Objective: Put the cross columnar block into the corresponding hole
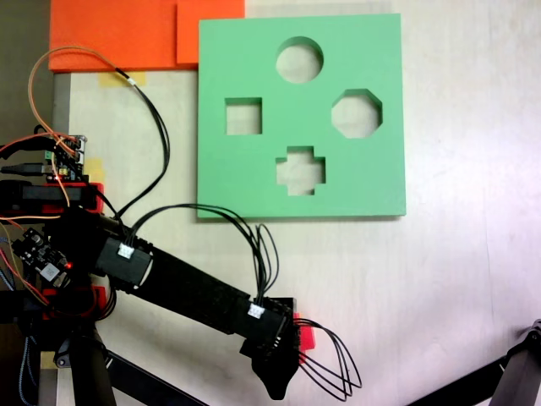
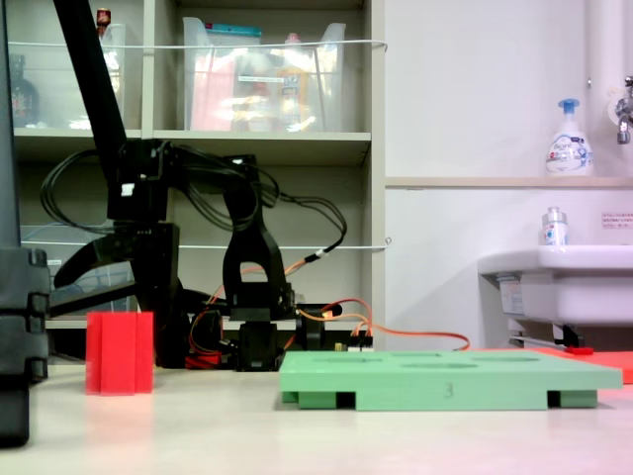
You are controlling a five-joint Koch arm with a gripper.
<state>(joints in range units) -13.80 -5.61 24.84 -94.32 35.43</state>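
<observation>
The cross columnar block (image 2: 119,353) is bright red and stands upright on the table, left of the green foam board (image 2: 450,376). From above, only a red sliver of the block (image 1: 306,337) shows beside the arm's wrist. My gripper (image 2: 61,287) is down beside the block with its jaws spread, open and holding nothing. In the top-down fixed view the gripper (image 1: 275,381) sits near the bottom edge. The corresponding hole (image 1: 300,171), plus-shaped, lies near the front edge of the board (image 1: 237,51), well away from the block.
The board also has a round cutout (image 1: 299,59), a square cutout (image 1: 243,116) and an octagonal cutout (image 1: 356,113). Orange foam sheets (image 1: 118,34) lie at the top left. Electronics and wires (image 1: 51,161) crowd the arm's base. A black stand leg (image 1: 516,372) enters at the bottom right.
</observation>
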